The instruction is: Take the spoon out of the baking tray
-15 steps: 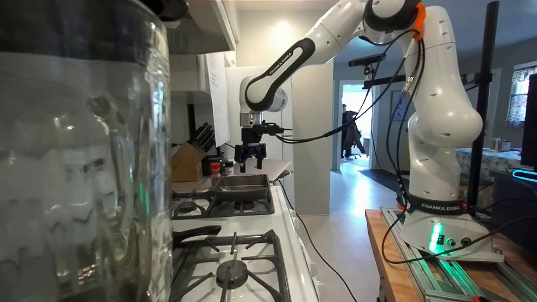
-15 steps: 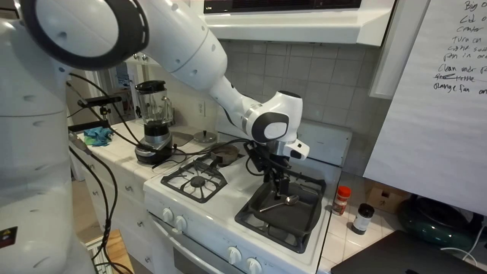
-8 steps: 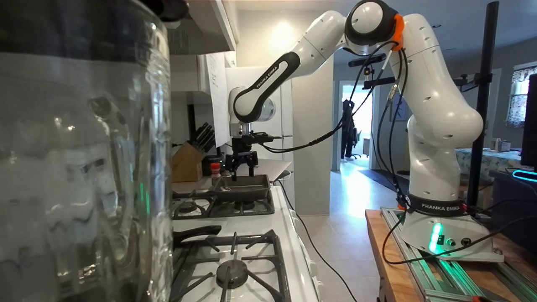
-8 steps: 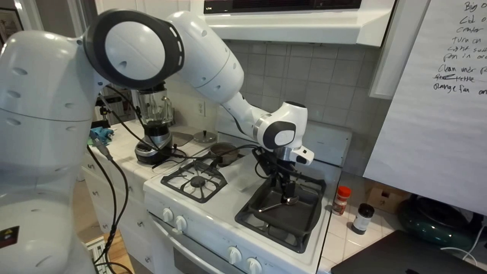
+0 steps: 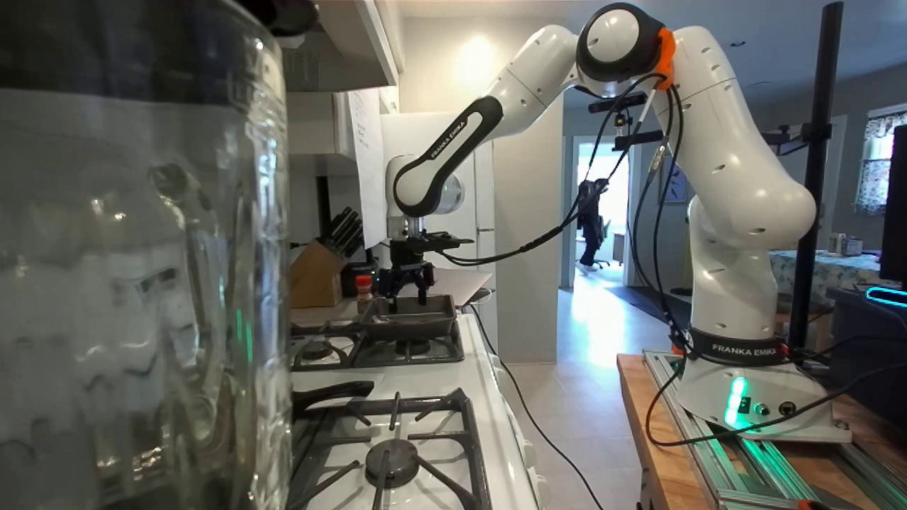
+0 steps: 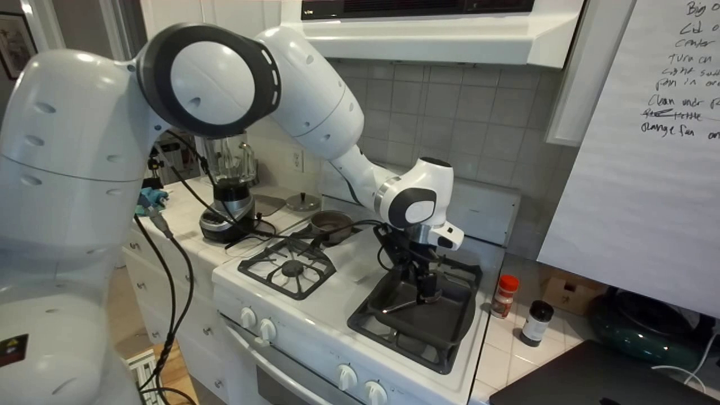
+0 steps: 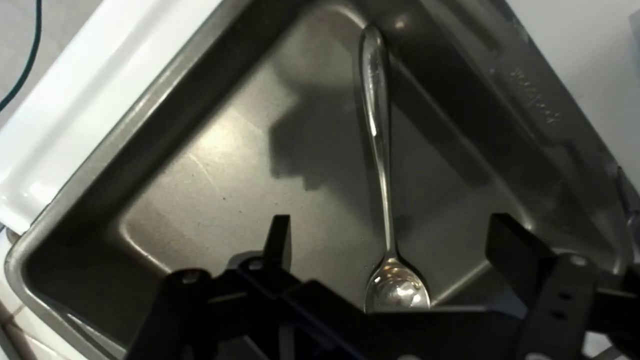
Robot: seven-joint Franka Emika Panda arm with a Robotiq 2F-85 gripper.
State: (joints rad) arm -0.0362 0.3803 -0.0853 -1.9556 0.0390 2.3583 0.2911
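One stove: carries the baking tray.
Gripper: jaws well apart, holding nothing.
Spoon: in the tray, long axis passing between the fingers, roughly square to their closing line.
Bowl: partly hidden behind gripper.
Neck: mid-gap in wrist view; likely grip point, height above it unclear.

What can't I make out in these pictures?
Wrist view: the bowl tip of the shiny silver metal spoon, hidden by the black two-fingered gripper.
In an exterior view: the handwritten lines on the big white paper sheet, cut off by the picture's right edge.
In an exterior view: the dark upright figure in the bright doorway, too small to identify.
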